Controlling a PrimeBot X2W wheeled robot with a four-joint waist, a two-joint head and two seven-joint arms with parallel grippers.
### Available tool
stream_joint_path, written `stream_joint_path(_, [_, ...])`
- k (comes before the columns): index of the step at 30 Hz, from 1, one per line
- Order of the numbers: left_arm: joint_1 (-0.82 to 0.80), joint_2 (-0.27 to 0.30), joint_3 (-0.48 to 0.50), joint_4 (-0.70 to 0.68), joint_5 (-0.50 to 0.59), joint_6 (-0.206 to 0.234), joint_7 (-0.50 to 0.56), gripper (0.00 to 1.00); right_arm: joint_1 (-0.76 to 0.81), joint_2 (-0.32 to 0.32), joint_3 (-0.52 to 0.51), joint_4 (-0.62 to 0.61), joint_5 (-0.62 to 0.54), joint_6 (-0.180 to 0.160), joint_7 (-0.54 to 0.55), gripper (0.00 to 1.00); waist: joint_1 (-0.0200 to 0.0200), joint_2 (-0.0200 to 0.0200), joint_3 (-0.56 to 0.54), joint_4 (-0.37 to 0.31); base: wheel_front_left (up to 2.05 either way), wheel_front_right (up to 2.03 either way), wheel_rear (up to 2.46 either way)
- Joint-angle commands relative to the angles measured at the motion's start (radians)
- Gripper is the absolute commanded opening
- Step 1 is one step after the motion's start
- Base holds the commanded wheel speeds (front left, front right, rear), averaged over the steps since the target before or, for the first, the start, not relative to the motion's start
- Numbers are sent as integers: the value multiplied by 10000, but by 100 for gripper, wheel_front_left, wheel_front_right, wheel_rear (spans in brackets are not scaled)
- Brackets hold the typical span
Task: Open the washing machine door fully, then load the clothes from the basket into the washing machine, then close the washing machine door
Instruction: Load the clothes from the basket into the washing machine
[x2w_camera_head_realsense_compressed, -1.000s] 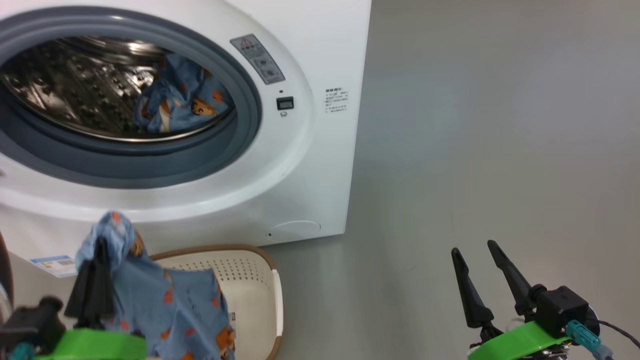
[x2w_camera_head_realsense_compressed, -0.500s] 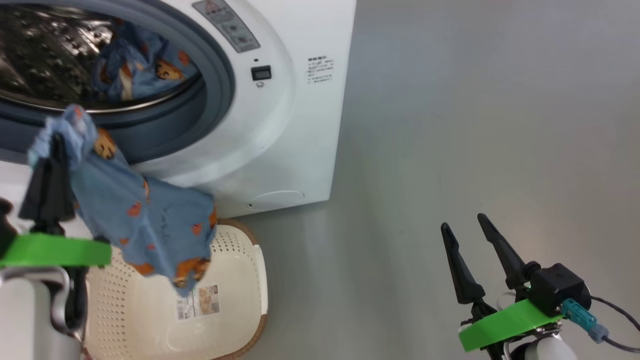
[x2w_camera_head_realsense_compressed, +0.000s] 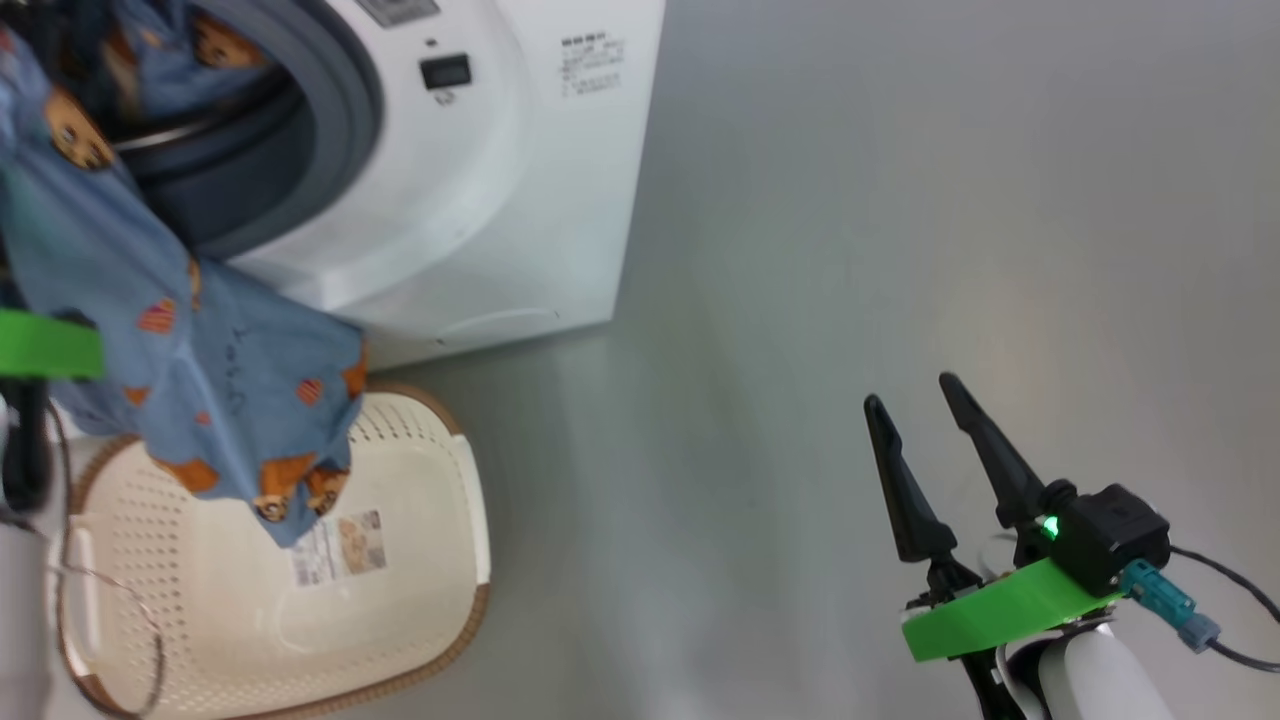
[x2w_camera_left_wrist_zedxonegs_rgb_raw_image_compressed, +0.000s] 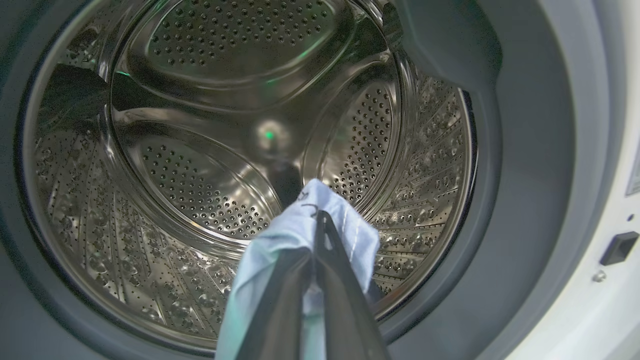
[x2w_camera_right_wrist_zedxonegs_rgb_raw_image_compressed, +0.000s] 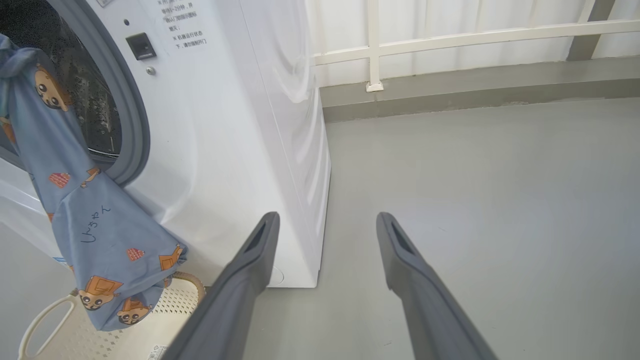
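Clothes (x2w_camera_left_wrist_zedxonegs_rgb_raw_image_compressed: 280, 240) between the left jaws

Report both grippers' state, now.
Left gripper: closed, holding the blue bear-print cloth.
Right gripper: open, holding nothing.

Light blue fabric on the clothes (x2w_camera_head_realsense_compressed: 200, 380), scattered with orange-brown cartoon bears and small orange-red shapes, with a line of dark handwriting across it. The washing machine (x2w_camera_head_realsense_compressed: 540, 200) is plain glossy white, its gasket (x2w_camera_head_realsense_compressed: 345, 130) is grey-blue, and there's a small black square (x2w_camera_head_realsense_compressed: 446, 72) on the front. The drum (x2w_camera_left_wrist_zedxonegs_rgb_raw_image_compressed: 200, 150) shines silver steel, peppered with rows of tiny holes, one green glint at its centre. The basket (x2w_camera_head_realsense_compressed: 425, 450) is cream-white, perforated in neat dot grids, with a brown woven-look rim. The floor (x2w_camera_head_realsense_compressed: 850, 250) is flat grey. The right gripper (x2w_camera_head_realsense_compressed: 908, 392) has black fingers over a bright green band (x2w_camera_head_realsense_compressed: 1000, 612), and a teal plug (x2w_camera_head_realsense_compressed: 1160, 605) beside it.
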Motion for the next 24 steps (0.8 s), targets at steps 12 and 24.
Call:
stream_joint_path(12, [-2710,1877,-851,1235,-546,-28,-78,0,-560,11,595,-600,559,87,-48,100,0,0,2185,-792,0,0,0])
stream_joint_path(24, [-5311,2389,-2301,2954,-1232,-28,649,0,-797,11,1027,-726,848,87,-48,100,0,0,3003,-1221,0,0,0])
